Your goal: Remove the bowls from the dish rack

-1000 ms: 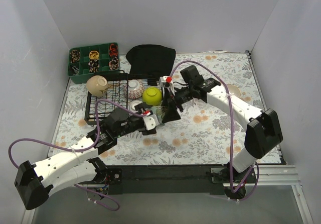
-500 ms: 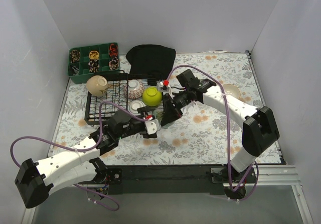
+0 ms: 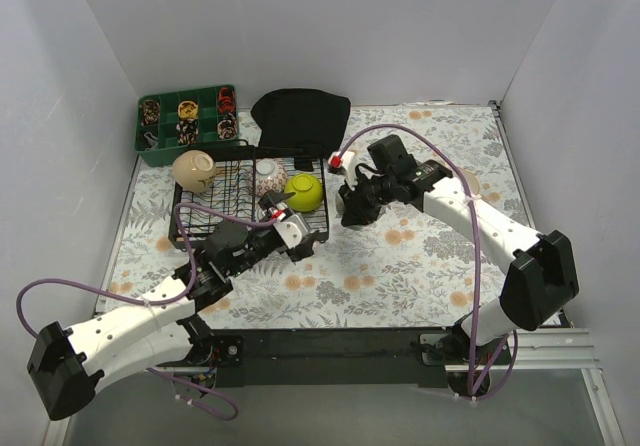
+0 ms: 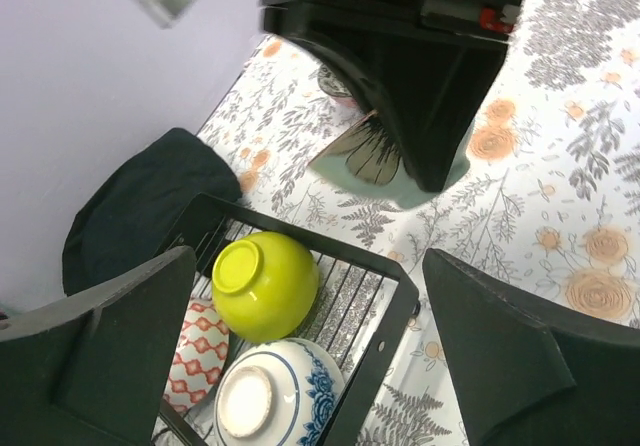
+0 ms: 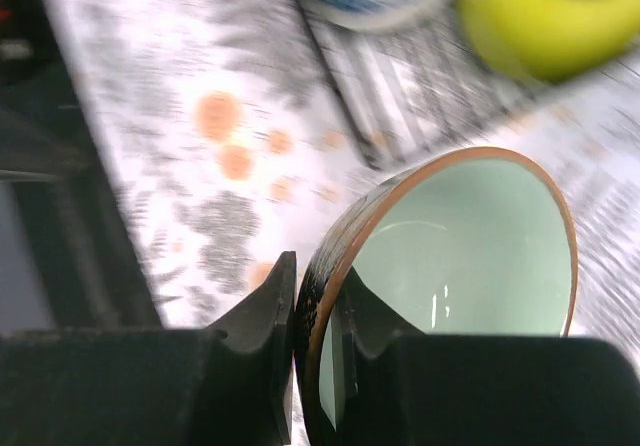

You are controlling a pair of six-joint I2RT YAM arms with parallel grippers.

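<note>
My right gripper (image 5: pixel 318 274) (image 3: pixel 350 208) is shut on the rim of a bowl (image 5: pixel 470 246) that is pale mint inside and dark outside. It holds the bowl tilted above the floral mat, just right of the dish rack (image 3: pixel 200 231). This bowl (image 4: pixel 385 161) also shows under that gripper in the left wrist view. My left gripper (image 4: pixel 320 366) (image 3: pixel 285 218) hangs open and empty over the rack's near right corner (image 4: pixel 395 316). In the rack lie a lime-green bowl (image 4: pixel 265 284) (image 3: pixel 303 191), a red-patterned bowl (image 4: pixel 198 351) (image 3: pixel 268 176) and a blue-patterned bowl (image 4: pixel 275 406), all upside down. A cream bowl (image 3: pixel 195 171) rests at the rack's far left.
A green compartment tray (image 3: pixel 187 121) stands at the back left, beside a black cloth (image 3: pixel 300 116) behind the rack. Another cream bowl (image 3: pixel 465 181) sits on the mat at the right, partly behind my right arm. Walls close in the left, back and right sides.
My right gripper shut on the mint bowl and carried it right and away from the rack. My left gripper opened wide and drew back over the rack's corner.
</note>
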